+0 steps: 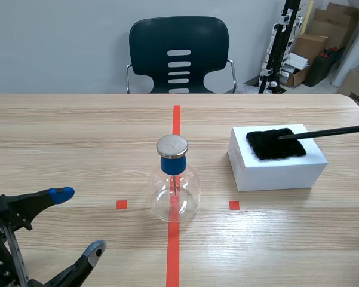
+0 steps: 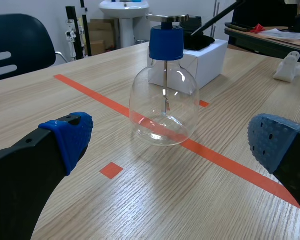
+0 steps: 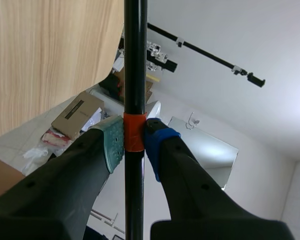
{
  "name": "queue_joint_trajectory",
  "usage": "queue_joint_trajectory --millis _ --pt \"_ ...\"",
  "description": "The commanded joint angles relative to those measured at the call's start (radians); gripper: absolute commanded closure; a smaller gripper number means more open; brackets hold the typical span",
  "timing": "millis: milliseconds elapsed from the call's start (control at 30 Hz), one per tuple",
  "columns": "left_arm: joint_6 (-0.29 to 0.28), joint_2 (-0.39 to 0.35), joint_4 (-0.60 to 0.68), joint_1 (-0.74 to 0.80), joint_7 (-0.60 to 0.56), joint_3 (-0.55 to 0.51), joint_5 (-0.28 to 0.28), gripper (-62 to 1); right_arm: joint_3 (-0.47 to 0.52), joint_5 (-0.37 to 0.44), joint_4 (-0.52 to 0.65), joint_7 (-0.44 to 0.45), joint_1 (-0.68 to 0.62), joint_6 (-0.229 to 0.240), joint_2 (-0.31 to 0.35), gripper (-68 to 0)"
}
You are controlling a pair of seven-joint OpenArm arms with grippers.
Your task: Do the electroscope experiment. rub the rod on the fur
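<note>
A black rod (image 1: 325,132) comes in from the right, its tip lying on the black fur (image 1: 276,143) on top of a white box (image 1: 278,165). In the right wrist view my right gripper (image 3: 134,141) is shut on the rod (image 3: 135,65) at an orange band; the gripper itself is outside the scene view. The electroscope (image 1: 174,181), a clear glass flask with a blue stopper and a metal disc, stands on the red centre line. My left gripper (image 1: 79,222) rests open at the near left, with the electroscope (image 2: 164,95) ahead of it.
A dark chair (image 1: 178,55) stands behind the table's far edge. Cardboard boxes (image 1: 322,36) and a black stand sit in the back right corner. A small white object (image 2: 288,66) lies on the table beyond the left gripper.
</note>
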Motion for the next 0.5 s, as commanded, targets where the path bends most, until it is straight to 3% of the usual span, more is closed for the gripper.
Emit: queue_joint_trajectory --millis 0,467 --pt "-0.002 -0.003 0.019 -0.005 -0.014 -0.006 -0.006 -62.3 0.001 -0.004 0.002 0.003 0.015 -0.014 0.019 -0.2" --pt "-0.002 -0.003 0.019 -0.005 -0.014 -0.006 -0.006 -62.3 -0.040 -0.014 -0.002 -0.003 0.016 -0.019 0.014 -0.2"
